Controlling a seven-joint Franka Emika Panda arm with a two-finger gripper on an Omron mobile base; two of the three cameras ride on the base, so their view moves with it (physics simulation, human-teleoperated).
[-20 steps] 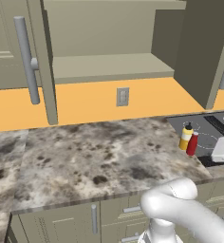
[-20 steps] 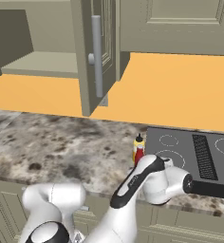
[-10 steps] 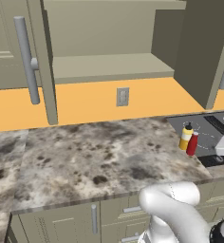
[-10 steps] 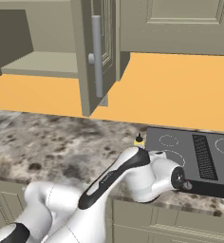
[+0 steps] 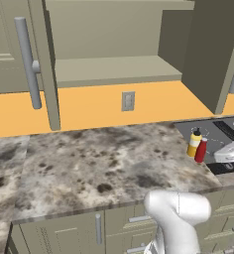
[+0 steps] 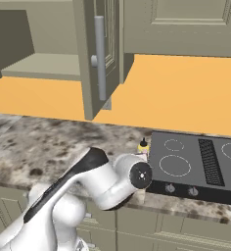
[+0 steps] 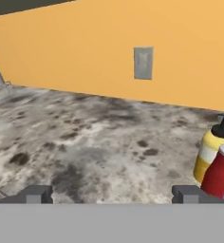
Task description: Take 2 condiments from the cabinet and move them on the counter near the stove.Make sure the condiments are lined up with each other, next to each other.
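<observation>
While wide-jawed, gripper point(image 7: 111, 194) low over counter point(image 7: 85, 142).

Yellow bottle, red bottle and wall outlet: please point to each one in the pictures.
yellow bottle point(image 5: 193, 145), left base view, on its yellow body.
red bottle point(image 7: 219, 174), hand view, on its red body.
wall outlet point(image 7: 143, 63), hand view, on the grey plate's middle.

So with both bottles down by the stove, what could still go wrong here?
The open gripper hangs low beside the red bottle, which stands just off its right fingertip; a sideways swing could clip it.
The red bottle stands against the yellow bottle, so one knock might topple both.
Both stand at the counter edge by the stove; a fall could land them on the glass.
</observation>
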